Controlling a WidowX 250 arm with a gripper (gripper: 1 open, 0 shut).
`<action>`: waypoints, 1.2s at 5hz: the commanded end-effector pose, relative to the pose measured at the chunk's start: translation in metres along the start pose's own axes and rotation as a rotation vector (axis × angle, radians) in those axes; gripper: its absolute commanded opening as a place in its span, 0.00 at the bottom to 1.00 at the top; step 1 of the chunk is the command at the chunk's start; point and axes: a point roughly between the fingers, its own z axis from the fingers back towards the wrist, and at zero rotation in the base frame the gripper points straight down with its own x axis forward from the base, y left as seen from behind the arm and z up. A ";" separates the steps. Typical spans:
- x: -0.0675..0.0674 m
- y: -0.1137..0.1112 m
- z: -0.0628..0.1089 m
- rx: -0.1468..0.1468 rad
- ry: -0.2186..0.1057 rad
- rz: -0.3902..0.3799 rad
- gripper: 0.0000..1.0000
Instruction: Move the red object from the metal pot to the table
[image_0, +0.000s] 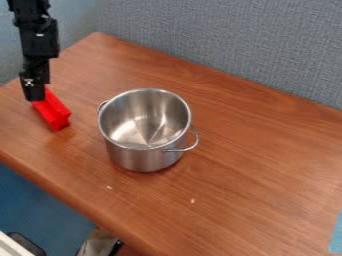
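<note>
Doesn't look done yet: the red block (52, 110) sits on the tabletop (241, 170) left of the empty pot (144, 128), gripper (31, 90) right over its far end, jaws open.

No legible text anywhere

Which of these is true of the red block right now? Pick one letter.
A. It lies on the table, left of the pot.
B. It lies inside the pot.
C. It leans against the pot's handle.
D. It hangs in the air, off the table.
A: the red block rests on the table, apart from the empty pot and to its left.
</note>
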 end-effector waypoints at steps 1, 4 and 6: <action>0.002 0.000 0.000 0.002 0.001 -0.010 0.00; 0.015 -0.009 0.010 0.005 -0.014 -0.140 0.00; 0.003 -0.014 0.022 -0.022 0.008 -0.122 0.00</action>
